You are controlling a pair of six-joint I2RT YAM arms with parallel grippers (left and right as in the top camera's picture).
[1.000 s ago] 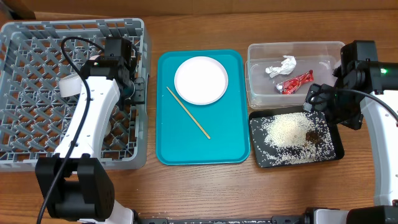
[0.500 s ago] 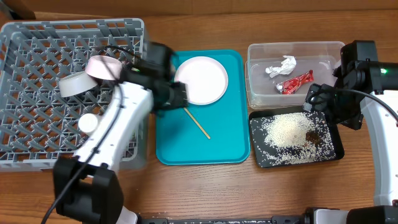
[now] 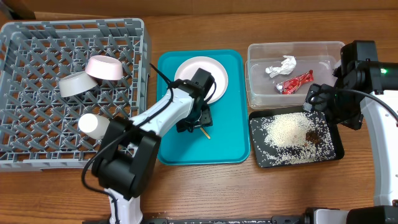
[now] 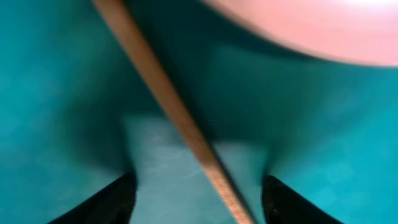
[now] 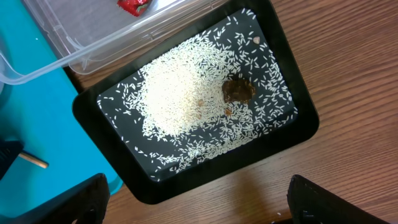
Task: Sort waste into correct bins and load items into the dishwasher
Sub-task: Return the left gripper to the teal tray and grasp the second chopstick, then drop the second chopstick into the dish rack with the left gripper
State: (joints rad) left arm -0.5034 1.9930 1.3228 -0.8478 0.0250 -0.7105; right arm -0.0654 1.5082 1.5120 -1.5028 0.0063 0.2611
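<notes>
One wooden chopstick (image 3: pixel 204 132) lies on the teal tray (image 3: pixel 180 149), mostly under my left arm. My left gripper (image 3: pixel 194 123) is low over it. In the left wrist view the chopstick (image 4: pixel 180 118) runs diagonally between the open fingers (image 4: pixel 199 205), not gripped. The white plate (image 3: pixel 211 74) sits at the tray's far end, partly hidden. The clear tub (image 3: pixel 261 93) holds the white tissue (image 3: pixel 282 65) and red wrapper (image 3: pixel 295 82). The black tray (image 5: pixel 292 134) holds rice (image 5: pixel 180 93) and the brown lump (image 5: pixel 238 90). My right gripper (image 5: pixel 199 211) is open and empty over the black tray.
The grey dish rack (image 3: pixel 37 137) at the left holds a white bowl (image 3: pixel 73 84), a pink bowl (image 3: pixel 104 67) and a small white round thing (image 3: pixel 90 124). The black tray's far right corner lies below my right fingers.
My left arm has swung right from the rack to the teal tray and come down over the chopstick. The pink bowl now shows in the rack. The right arm has not moved.
</notes>
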